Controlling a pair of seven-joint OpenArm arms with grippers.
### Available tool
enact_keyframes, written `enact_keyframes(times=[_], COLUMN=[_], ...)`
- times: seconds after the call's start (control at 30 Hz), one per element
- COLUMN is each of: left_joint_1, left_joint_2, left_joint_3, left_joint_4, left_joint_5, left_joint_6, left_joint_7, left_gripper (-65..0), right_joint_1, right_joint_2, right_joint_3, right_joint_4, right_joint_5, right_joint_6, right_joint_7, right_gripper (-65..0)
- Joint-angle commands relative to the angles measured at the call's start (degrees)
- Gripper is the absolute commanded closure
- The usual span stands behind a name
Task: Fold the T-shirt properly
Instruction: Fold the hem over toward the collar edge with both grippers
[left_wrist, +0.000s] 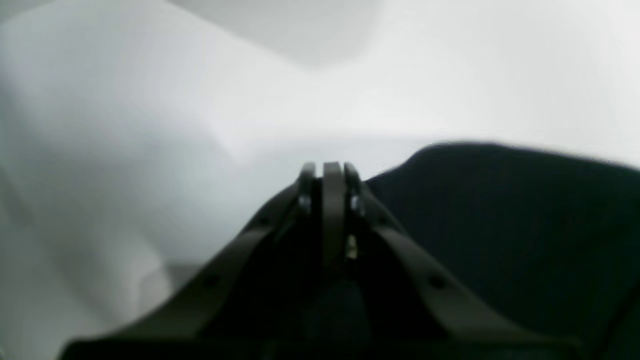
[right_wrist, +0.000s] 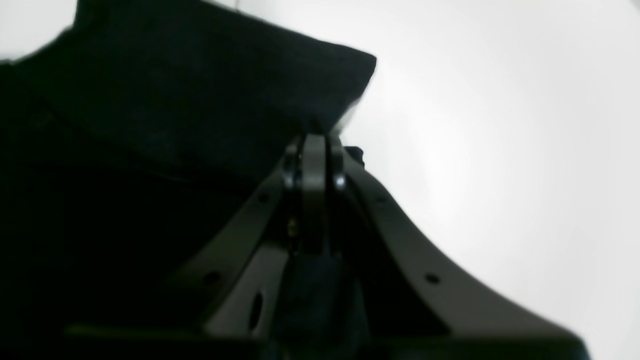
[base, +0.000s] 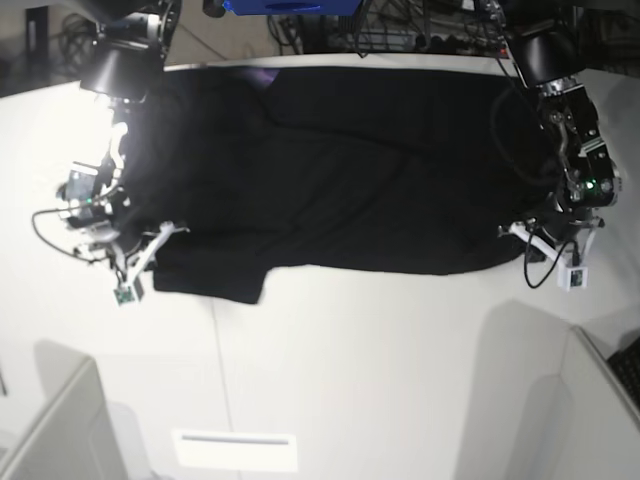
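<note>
The black T-shirt (base: 340, 160) lies spread out, plain side up, across the far half of the white table (base: 380, 360). My left gripper (base: 514, 232) is at the shirt's near right corner. In the left wrist view it (left_wrist: 332, 167) is shut, with dark cloth (left_wrist: 500, 225) running in from the right and pinched between the jaws. My right gripper (base: 172, 231) is at the shirt's near left corner. In the right wrist view it (right_wrist: 315, 142) is shut on a folded edge of the cloth (right_wrist: 200, 100). The print is hidden.
White divider panels stand at the near left (base: 50, 430) and near right (base: 605, 400). A white label (base: 235, 450) lies near the front edge. Cables and a blue object (base: 290, 5) sit behind the table's far edge.
</note>
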Motion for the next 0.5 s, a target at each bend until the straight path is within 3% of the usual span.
enact_keyframes(times=[0.0, 0.2, 0.33, 0.47], left_joint_1=[-0.66, 2.42, 2.86, 4.44], left_joint_2=[-0.93, -0.31, -0.31, -0.58], left_joint_3=[-0.24, -3.50, -4.20, -4.38], left_joint_4=[1.28, 8.75, 12.09, 12.62], left_joint_5=[-1.11, -1.29, -1.29, -1.29], left_joint_6=[0.23, 0.14, 0.05, 0.05], left_joint_7=[-1.02, 0.21, 6.19, 6.54], left_gripper=[0.0, 0.0, 0.0, 0.0], right_joint_1=[0.90, -3.85, -6.57, -9.12], right_joint_2=[0.55, 0.55, 0.55, 0.37], right_joint_3=[0.35, 0.52, 0.52, 0.52], right_joint_4=[2.40, 10.31, 13.91, 17.96], right_joint_5=[0.32, 0.32, 0.32, 0.32], right_joint_6=[-0.05, -0.05, 0.12, 0.12], right_joint_7=[-0.05, -2.07, -3.48, -3.65], right_gripper=[0.0, 0.0, 0.0, 0.0])
